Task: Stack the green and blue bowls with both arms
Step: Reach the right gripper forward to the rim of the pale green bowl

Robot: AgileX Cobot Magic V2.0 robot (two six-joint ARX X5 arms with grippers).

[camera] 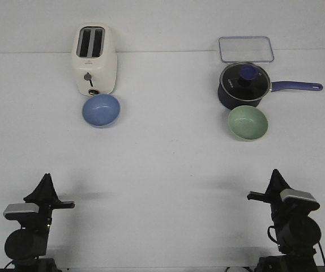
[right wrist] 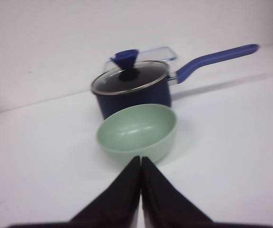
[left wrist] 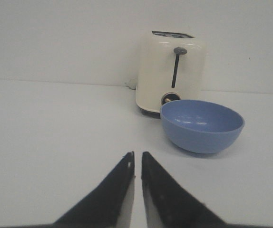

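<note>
While both pointed black grippers, left gripper (camera: 46,180) and right gripper (camera: 276,174), sit with fingers pressed together holding nothing, the matte round blue bowl (camera: 101,110) rests at ten o'clock before a glossy cream toaster (camera: 95,59), and the green bowl (camera: 247,122) at two o'clock, against a glass-lidded navy saucepan (camera: 244,85).

Two bowls: blue bowl (camera: 101,110), green bowl (camera: 247,122); toaster (camera: 95,59); saucepan (camera: 245,85).
</note>
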